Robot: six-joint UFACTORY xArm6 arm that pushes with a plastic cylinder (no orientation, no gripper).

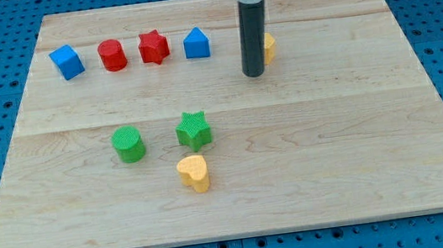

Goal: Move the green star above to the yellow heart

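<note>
The green star (193, 130) lies near the middle of the wooden board (351, 142). The yellow heart (194, 173) lies just below it, towards the view's bottom, almost touching. My tip (254, 74) stands well to the upper right of the star, apart from it. The rod hides most of a yellow block (270, 47) right behind it.
A green cylinder (129, 144) lies left of the star. Along the view's top stand a blue cube (67, 61), a red cylinder (112, 54), a red star (154, 47) and a blue pentagon-like block (196, 43). Blue pegboard surrounds the board.
</note>
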